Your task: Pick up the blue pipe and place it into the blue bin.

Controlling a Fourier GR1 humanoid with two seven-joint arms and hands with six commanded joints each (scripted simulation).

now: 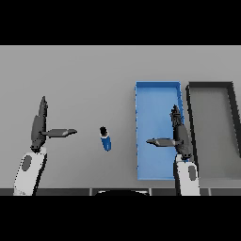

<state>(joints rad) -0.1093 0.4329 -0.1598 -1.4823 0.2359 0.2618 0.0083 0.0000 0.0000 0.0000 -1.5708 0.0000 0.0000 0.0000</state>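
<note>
We find the blue pipe (106, 138) lying free on the table (84, 80), long axis apparently near-vertical in view, between our open left hand (41, 127) and the open right hand (179, 134) over the blue bin (157, 85), with the left hand nearer.

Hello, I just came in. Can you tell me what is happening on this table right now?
A humanoid robot is about to move a small blue pipe into a shallow blue rectangular bin. The pipe lies untouched on the grey table, left of the bin. The left hand is open, left of the pipe. The right hand is open over the bin. A dark grey bin stands beside the blue one.
</note>
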